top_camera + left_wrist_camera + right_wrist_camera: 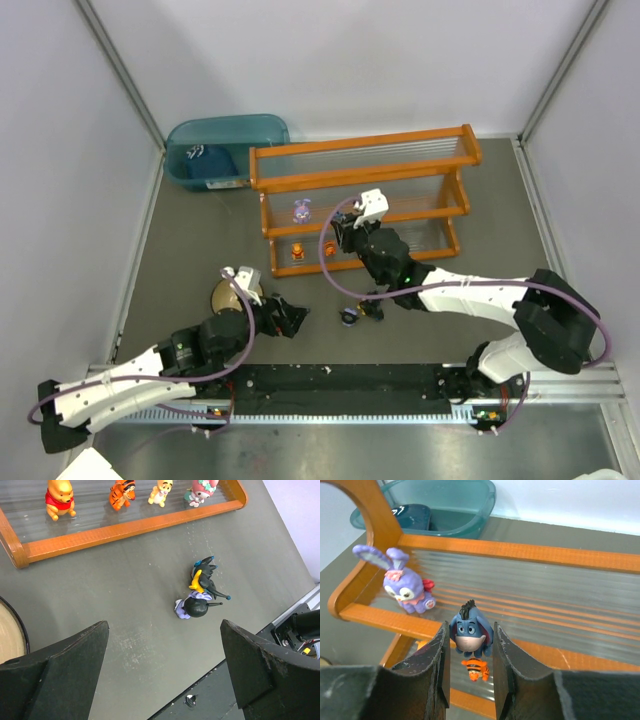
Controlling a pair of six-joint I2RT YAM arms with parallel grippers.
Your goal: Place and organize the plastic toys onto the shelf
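Note:
The orange-framed shelf [362, 176] stands at the back. My right gripper [469, 633] is shut on the small dark-blue toy [470, 628] and holds it over the front rail of the tier where the purple bunny [404, 583] sits, just right of the bunny. In the top view the right gripper [342, 236] is at the shelf's left front. On the lower tier stand three orange/tan toys [59, 500] [122, 493] [161, 492] and the pink-red one [202, 491]. The black toy [199, 593] lies on the table. My left gripper [165, 647] is open and empty, short of the black toy.
A teal bin [226, 146] with a dark item inside sits left of the shelf at the back. A tan round bowl [227, 297] is beside the left wrist. The table's near edge and the arm rail [350, 385] lie just in front of the black toy.

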